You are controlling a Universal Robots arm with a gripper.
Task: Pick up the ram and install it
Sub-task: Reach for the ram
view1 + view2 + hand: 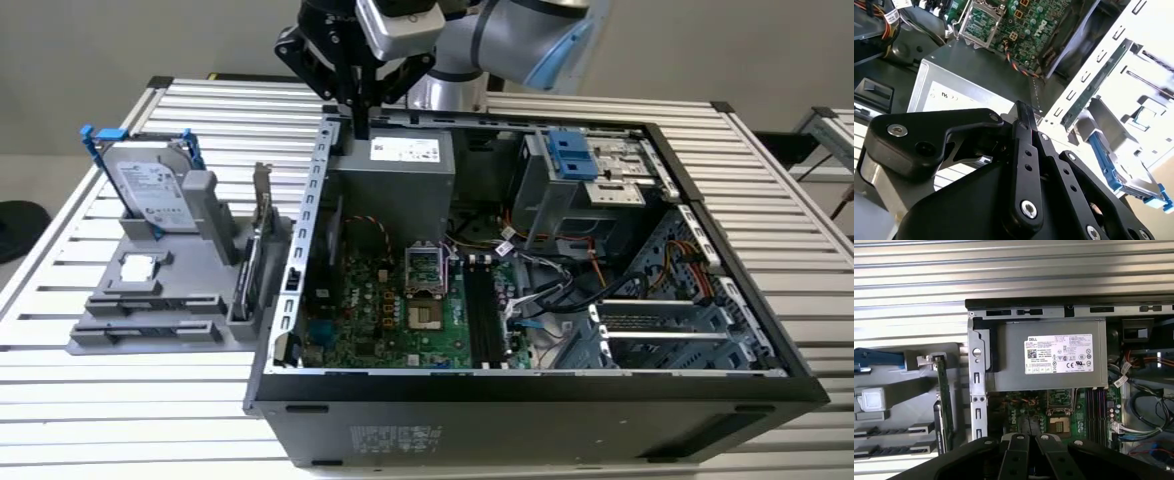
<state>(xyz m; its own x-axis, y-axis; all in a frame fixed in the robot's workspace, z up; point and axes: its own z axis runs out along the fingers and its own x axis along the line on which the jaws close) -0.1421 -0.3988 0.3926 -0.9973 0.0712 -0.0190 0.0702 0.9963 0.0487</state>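
The ram [242,290] stands on edge in a grey fixture [147,335], just outside the side wall of the open computer case [534,420], on the exterior view's left. Its long axis runs left to right in that view, roughly square to that wall and to the black memory slots [481,315] inside. The gripper [358,125] hangs above the case's far corner, at the edge of the power supply [394,180]. Its fingers are drawn together on nothing. From the gripper, the ram lies toward the exterior view's left and nearer that camera, well apart and lower.
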